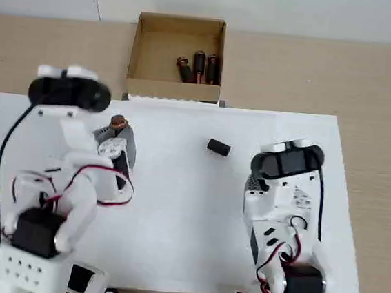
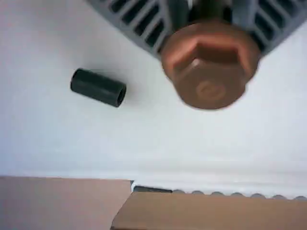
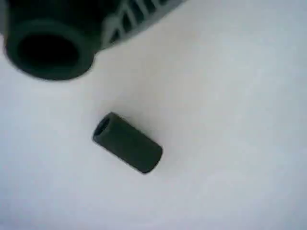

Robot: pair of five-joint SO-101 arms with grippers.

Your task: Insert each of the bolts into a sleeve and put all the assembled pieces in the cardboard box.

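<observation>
White paper (image 1: 175, 214) over the wooden table (image 1: 381, 88) carries my work. My left gripper (image 2: 207, 17) pinches a copper bolt (image 2: 208, 67), its shank hidden between the ribbed jaws. My right gripper (image 3: 72, 24) clamps the held sleeve (image 3: 48, 48), partly cut off. A loose sleeve (image 3: 127, 143) lies on the paper between the arms. Beyond the paper, the cardboard box (image 1: 173, 89) holds three assembled pieces (image 1: 198, 68).
</observation>
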